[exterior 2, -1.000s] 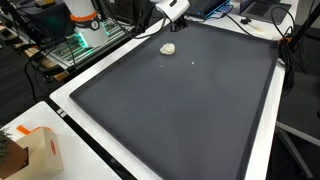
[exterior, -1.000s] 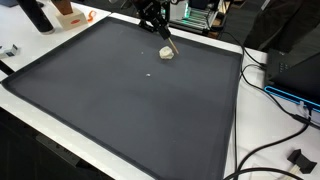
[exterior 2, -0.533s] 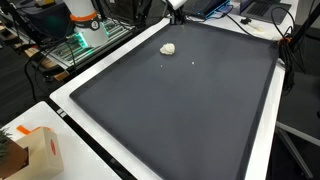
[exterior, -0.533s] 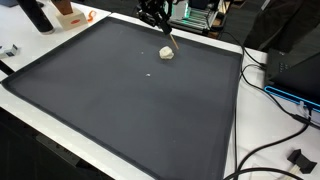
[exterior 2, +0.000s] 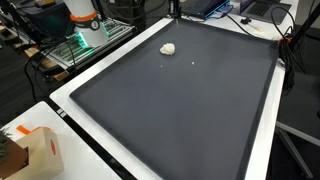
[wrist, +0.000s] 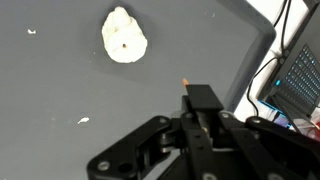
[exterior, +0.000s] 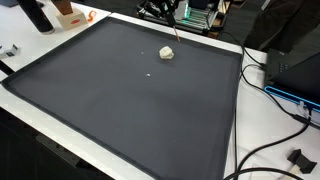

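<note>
One pale doughy lump (exterior: 166,53) sits on the black mat (exterior: 120,110), far end, close to the back edge, nothing touching it. It shows in both exterior views. Pincer (exterior: 160,9) hangs above and behind the lump at the top of the frame, well clear of the mat. Wrist view: pincer (wrist: 200,108) clenched on a thin light tan stick (wrist: 200,97) with an orange tip. The tip points toward the lump but is apart from it. In an exterior view the stick slants down from the pincer and ends short of the lump. Tiny white crumb (exterior: 150,72) on the mat near the lump. Mat lies on a white counter (exterior: 250,110). Cables (exterior: 270,95) trail along one side, and a cardboard box (exterior 2: 38,150) sits on a counter corner
</note>
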Tool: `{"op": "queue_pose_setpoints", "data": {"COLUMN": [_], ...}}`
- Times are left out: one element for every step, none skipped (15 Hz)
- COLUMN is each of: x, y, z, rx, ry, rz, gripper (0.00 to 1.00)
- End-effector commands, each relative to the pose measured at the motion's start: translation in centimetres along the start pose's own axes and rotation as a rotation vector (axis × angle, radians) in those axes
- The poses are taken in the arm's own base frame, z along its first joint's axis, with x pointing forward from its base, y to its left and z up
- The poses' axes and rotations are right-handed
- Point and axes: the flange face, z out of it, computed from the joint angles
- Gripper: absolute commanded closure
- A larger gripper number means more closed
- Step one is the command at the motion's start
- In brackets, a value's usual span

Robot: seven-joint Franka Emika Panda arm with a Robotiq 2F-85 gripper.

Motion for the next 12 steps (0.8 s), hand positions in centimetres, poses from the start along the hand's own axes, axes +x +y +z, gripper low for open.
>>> {"op": "queue_pose_setpoints", "data": {"x": [-0.5, -0.5, -0.5, -0.6, -0.6, -0.6, -0.7, -0.7, -0.7, -0.8, -0.9, -0.4], "y": [-2.2, -2.7, -3.2, -3.6, -4.1, -4.5, -4.9, -5.3, -5.6, -6.1, -6.5, -5.5], "z": [-1.2, -1.5, -1.8, -2.1, -2.4, -2.7, -2.9, -3.1, -3.3, -3.6, -3.8, -3.2], "rx": [-0.077, -0.102, -0.126, -0.147, -0.165, -0.185, -0.202, -0.221, -0.235, -0.250, -0.251, -0.225], "ry": [-0.066, -0.087, -0.104, -0.123, -0.138, -0.154, -0.167, -0.178, -0.186, -0.192, -0.202, -0.175], "rz": [-0.047, -0.066, -0.081, -0.097, -0.113, -0.125, -0.138, -0.148, -0.160, -0.173, -0.186, -0.177], "gripper": [0.97, 0.97, 0.97, 0.97, 0.97, 0.97, 0.97, 0.97, 0.97, 0.97, 0.97, 0.87]}}
